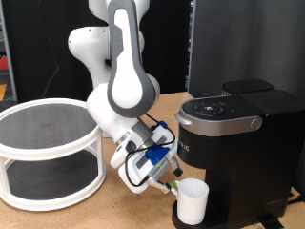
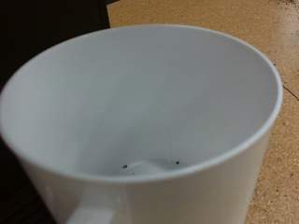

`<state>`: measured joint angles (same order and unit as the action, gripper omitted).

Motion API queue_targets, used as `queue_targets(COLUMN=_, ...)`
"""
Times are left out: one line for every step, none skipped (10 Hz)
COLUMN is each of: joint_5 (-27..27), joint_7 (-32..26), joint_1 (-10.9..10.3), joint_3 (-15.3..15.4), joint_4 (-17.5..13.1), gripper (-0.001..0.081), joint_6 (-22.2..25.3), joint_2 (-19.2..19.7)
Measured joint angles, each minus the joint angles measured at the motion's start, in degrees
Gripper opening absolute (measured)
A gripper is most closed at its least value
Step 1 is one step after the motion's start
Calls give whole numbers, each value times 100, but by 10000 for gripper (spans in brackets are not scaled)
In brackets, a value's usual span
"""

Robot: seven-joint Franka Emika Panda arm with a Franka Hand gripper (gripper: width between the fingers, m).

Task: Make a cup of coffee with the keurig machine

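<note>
Speckled tan cork-like tabletop (image 1: 114, 215), dark curtain and black panels behind. Nearest in exterior view: white cup (image 1: 192, 201) upright at bottom centre, on the black base of the keurig machine (image 1: 238, 143), just under its overhanging brew head. Gripper (image 1: 172, 183) angled down toward the exterior view's right, fingertips at the cup's rim on its left side; clenched or released, cannot tell — fingertips show only small beside the cup. White arm (image 1: 129, 86) bent over from top centre, elbow bulging mid-frame, wrist dropping low beside the machine. Machine boxy, matte black, silver-grey handle and round button panel on top, lid down. Further off at the exterior view's left: white two-tier round rack (image 1: 48, 153) with dark mesh shelves, well apart from cup.

Wrist view: cup (image 2: 140, 112) fills frame, seen from just above the rim, interior white with a few dark specks at the bottom. Tabletop (image 2: 271, 47) visible past the rim. No fingers visible there.
</note>
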<state>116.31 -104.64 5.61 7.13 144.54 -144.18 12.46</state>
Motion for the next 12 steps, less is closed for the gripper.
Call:
queue_targets(joint_5=-177, joint_7=98, joint_1=28, joint_3=-12, joint_4=38, gripper=564, joint_6=30, joint_2=-30)
queue_targets(joint_5=-464, joint_7=300, joint_1=75, joint_3=-44, joint_4=110, gripper=564, joint_6=105, joint_2=-101)
queue_targets(joint_5=-860, joint_7=625, joint_1=149, joint_3=-82, joint_4=215, gripper=749, joint_6=226, joint_2=-229)
queue_targets(joint_5=-1215, joint_7=937, joint_1=227, joint_3=-128, joint_4=334, gripper=749, joint_6=342, joint_2=-403)
queue_targets(joint_5=-1567, joint_7=1237, joint_1=303, joint_3=-183, joint_4=457, gripper=795, joint_6=465, joint_2=-606)
queue_targets(joint_5=-1919, joint_7=1528, joint_1=375, joint_3=-247, joint_4=571, gripper=805, joint_6=610, joint_2=-812)
queue_targets(joint_5=-2251, joint_7=1767, joint_1=455, joint_3=-321, joint_4=677, gripper=805, joint_6=789, joint_2=-1015)
queue_targets(joint_5=-2588, joint_7=1949, joint_1=533, joint_3=-405, joint_4=776, gripper=805, joint_6=950, joint_2=-1217)
queue_targets(joint_5=-2992, joint_7=2114, joint_1=614, joint_3=-485, joint_4=869, gripper=806, joint_6=1060, joint_2=-1414)
queue_targets(joint_5=-3234, joint_7=2222, joint_1=667, joint_3=-518, joint_4=999, gripper=806, joint_6=1145, joint_2=-1629)
queue_targets(joint_5=-3197, joint_7=2222, joint_1=667, joint_3=-509, joint_4=996, gripper=806, joint_6=1139, joint_2=-1609)
queue_targets(joint_5=-3195, joint_7=2222, joint_1=671, joint_3=-526, joint_4=995, gripper=806, joint_6=1180, joint_2=-1588)
